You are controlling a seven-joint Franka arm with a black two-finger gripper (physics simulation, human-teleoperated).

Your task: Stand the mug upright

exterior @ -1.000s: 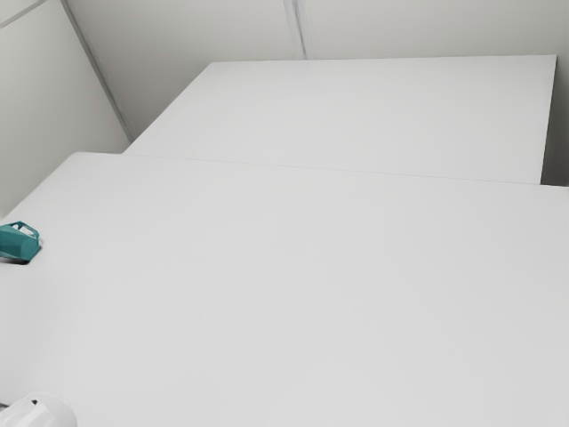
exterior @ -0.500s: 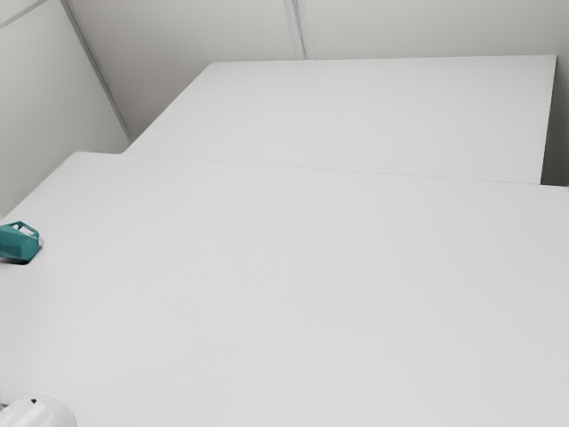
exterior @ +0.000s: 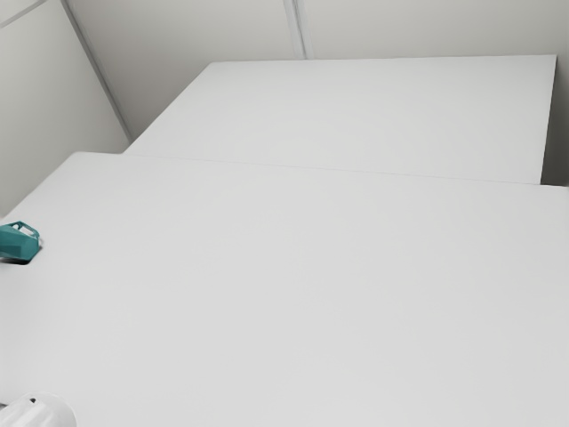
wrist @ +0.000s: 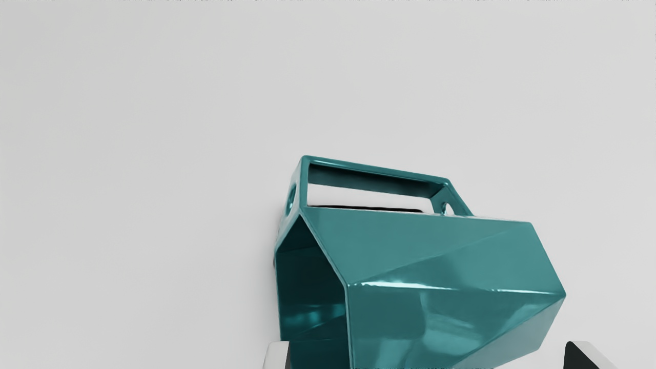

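Teal mug [wrist: 435,251] on its side on white table [exterior: 284,285]

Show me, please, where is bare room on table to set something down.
Free: the tabletop, from the mug and white arm part to the exterior view's right edge; also the farther white surface. Crowded: around the mug, by the open gripper.

We see that the mug [wrist: 446,256] has smooth, flat facets with a glossy finish, and bright reflections lie along its ridges; whether it is ceramic or plastic, we cannot tell. The worktop [exterior: 284,294] looks smooth and matt, and so does the wall [exterior: 178,44]. Our gripper [wrist: 426,356] has smooth, pale finger sides, while the dark inner face looks rather matt to us.
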